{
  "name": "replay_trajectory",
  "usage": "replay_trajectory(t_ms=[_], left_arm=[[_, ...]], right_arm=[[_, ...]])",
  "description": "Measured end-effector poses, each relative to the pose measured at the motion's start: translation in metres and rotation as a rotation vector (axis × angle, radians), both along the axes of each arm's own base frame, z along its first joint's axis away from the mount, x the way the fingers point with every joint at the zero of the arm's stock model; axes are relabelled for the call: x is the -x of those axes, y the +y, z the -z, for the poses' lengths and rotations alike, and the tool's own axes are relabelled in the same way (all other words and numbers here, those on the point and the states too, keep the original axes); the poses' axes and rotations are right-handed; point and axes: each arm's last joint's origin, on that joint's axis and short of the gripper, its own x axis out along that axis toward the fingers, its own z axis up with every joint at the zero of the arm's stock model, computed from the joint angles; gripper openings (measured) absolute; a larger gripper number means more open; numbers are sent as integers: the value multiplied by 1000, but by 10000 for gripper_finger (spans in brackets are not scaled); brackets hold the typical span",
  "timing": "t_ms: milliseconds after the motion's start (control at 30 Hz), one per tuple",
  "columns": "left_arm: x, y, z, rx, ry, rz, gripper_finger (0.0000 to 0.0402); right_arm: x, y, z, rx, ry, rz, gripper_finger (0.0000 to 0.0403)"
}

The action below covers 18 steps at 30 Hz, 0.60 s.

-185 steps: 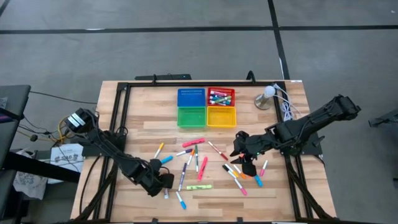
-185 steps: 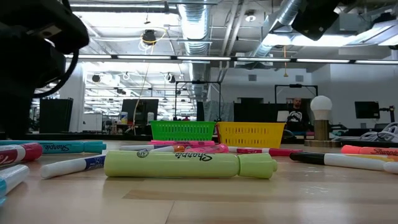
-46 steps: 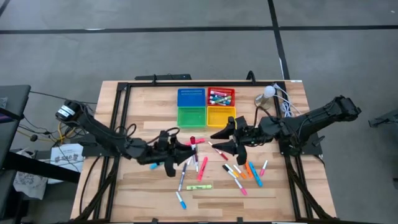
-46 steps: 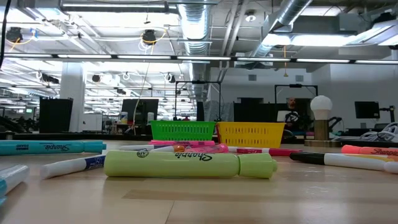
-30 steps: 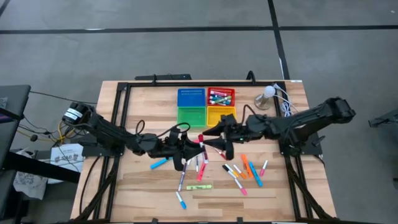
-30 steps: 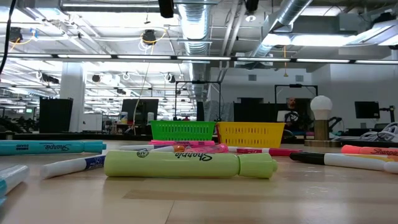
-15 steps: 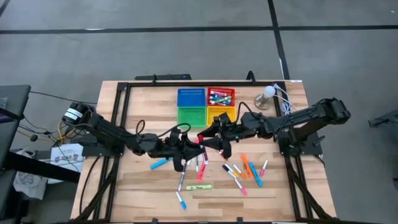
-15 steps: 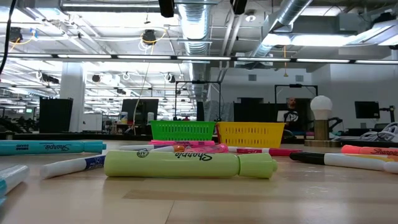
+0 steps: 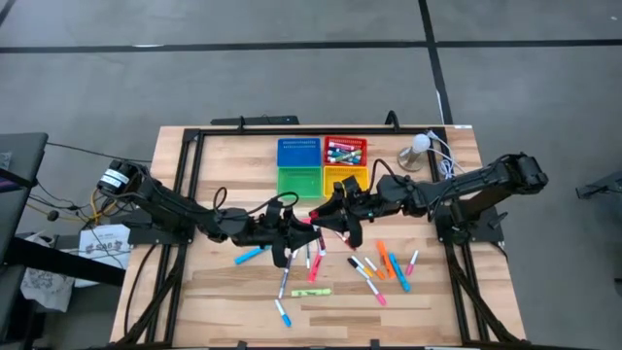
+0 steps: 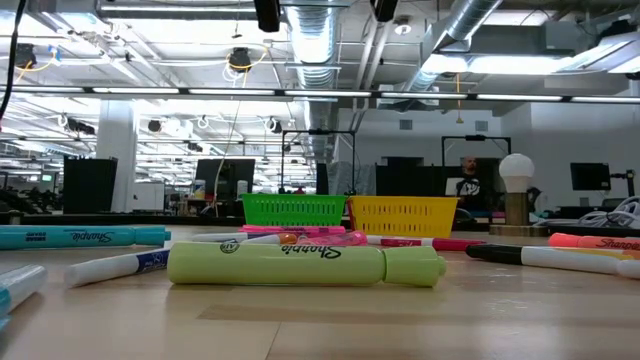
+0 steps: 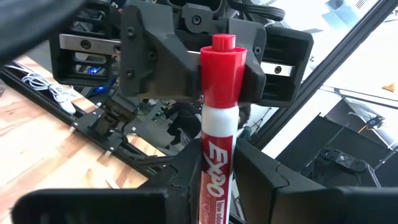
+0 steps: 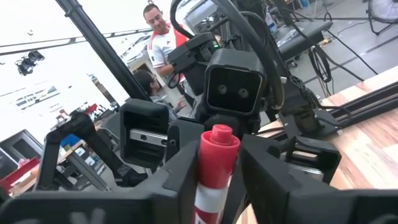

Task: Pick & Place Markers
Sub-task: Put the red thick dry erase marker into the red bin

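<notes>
A white-bodied marker with a red cap (image 9: pixel 313 219) hangs in the air over the table's middle, between both grippers. My left gripper (image 9: pixel 297 227) comes at it from the table's left and my right gripper (image 9: pixel 332 218) from the right; only the left is shut on it. In the left wrist view the marker (image 11: pixel 219 124) stands between my own fingers, with the right gripper's fingers beside its cap. Many other markers (image 9: pixel 313 261) lie flat on the wood nearer the near edge. In the low view a pale green one (image 10: pixel 300 265) lies closest. My left gripper pinches the marker's white printed body (image 11: pixel 214 186) between its two fingers, coming level from the table's left. The marker is lifted clear and its capped end sticks out past the fingertips. My right gripper has its two fingers (image 12: pixel 186 177) close on either side of the red cap (image 12: pixel 214 149), coming from the table's right, opposite the left gripper. The cap end sits between its fingertips, clear of the table.
Four square trays stand toward the far edge: blue (image 9: pixel 298 153), red (image 9: pixel 360 160) holding markers, green (image 9: pixel 298 182) and yellow (image 9: pixel 352 185). A white bulb lamp (image 9: pixel 416 148) and cables sit at the far right. A person (image 12: pixel 158 37) shows in the room beyond.
My right gripper has moved a little toward the table's left, closing in on the red cap of the marker that my left gripper holds up. The left gripper and the marker have risen well above the table.
</notes>
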Motion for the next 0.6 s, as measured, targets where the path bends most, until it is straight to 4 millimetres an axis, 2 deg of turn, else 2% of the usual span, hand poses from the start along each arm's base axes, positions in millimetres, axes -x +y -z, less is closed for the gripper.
replay_trajectory(t_ms=[233, 600], left_arm=[[0, 0, 0, -6, 4, -2, 81], [0, 0, 1, 13, 7, 3, 83]], right_arm=[[0, 0, 0, -7, 2, -18, 50], [0, 0, 0, -25, 10, -18, 62]])
